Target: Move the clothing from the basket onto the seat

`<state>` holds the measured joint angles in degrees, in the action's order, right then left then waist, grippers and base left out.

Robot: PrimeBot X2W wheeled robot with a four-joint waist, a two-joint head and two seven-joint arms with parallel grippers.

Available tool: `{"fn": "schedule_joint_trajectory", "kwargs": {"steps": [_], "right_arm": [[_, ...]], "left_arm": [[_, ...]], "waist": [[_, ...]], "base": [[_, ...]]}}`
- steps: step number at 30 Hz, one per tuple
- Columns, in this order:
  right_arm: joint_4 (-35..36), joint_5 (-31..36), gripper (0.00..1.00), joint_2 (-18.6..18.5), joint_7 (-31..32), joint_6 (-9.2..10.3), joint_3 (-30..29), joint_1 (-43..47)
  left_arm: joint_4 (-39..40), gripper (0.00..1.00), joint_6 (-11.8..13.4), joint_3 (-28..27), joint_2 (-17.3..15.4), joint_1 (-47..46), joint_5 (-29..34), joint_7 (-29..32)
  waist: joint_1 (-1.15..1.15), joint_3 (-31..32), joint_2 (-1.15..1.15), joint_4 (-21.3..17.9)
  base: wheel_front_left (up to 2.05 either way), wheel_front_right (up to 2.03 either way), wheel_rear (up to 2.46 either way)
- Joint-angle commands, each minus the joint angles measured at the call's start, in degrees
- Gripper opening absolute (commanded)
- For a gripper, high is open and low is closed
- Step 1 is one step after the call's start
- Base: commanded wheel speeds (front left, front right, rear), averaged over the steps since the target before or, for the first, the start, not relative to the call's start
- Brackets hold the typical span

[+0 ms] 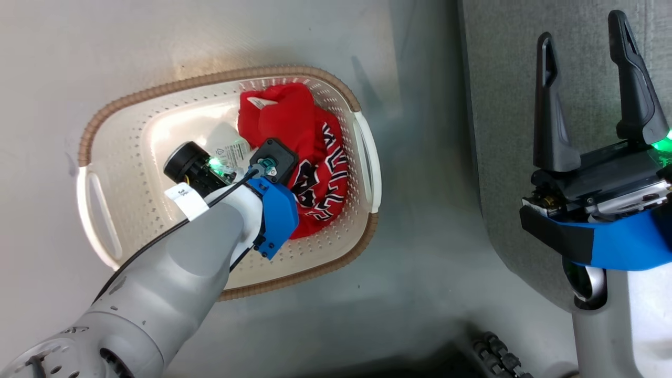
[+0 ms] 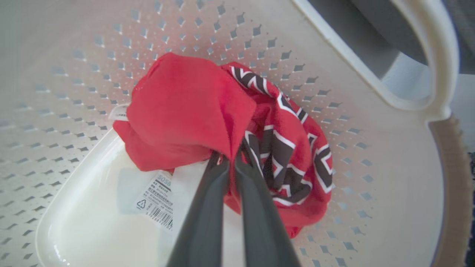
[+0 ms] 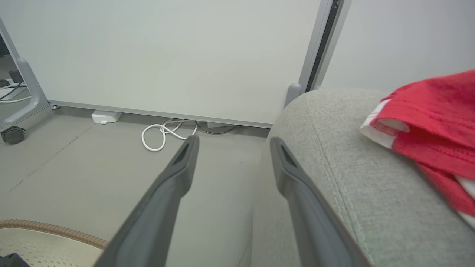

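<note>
Two lots of red clothing (image 1: 320,173) show: one, bearing a jersey's black-and-white lettering, lies bunched inside the basket (image 1: 220,79) against the wall that faces the seat (image 1: 504,105), and another red garment (image 3: 434,107) with white trim lies on that seat, outside the basket. The left gripper (image 2: 228,161) reaches down into the basket, its fingers pinched together on a fold of plain red fabric at the edge of the bunch; how much cloth sits between them cannot be told. The right gripper (image 1: 581,31) hangs beyond the basket's seat-side handle, fingers spread with nothing between them. The step in hand looks like lifting the bunch out. To do it well, the left arm would best rise straight up until the trailing fabric clears the basket's brown rim, since a dragging hem could snag the handle or tip the light basket. Only then should it swing away from the basket, over the seat, and let go.
</note>
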<state>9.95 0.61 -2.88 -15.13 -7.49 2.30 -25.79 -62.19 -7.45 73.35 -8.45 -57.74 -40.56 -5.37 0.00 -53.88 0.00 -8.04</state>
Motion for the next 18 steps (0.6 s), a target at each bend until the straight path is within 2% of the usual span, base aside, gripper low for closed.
{"fn": "schedule_joint_trajectory", "kwargs": {"steps": [1,18], "right_arm": [[-0.2,-0.3,1.00,0.0,0.0,-0.01,0.0,-0.7],[-4.7,-0.1,1.00,-1.0,0.0,-0.01,-1.1,2.6]], "left_arm": [[0.4,0.00,0.0,0.2,0.1,0.3,-0.2,-0.4],[6.0,0.00,0.0,0.2,0.8,6.2,-2.7,-8.2]], "waist": [[0.00,0.7,0.00,0.0],[0.00,14.2,0.00,5.3]], "base": [[0.00,0.00,0.00],[0.00,0.00,0.00]]}}
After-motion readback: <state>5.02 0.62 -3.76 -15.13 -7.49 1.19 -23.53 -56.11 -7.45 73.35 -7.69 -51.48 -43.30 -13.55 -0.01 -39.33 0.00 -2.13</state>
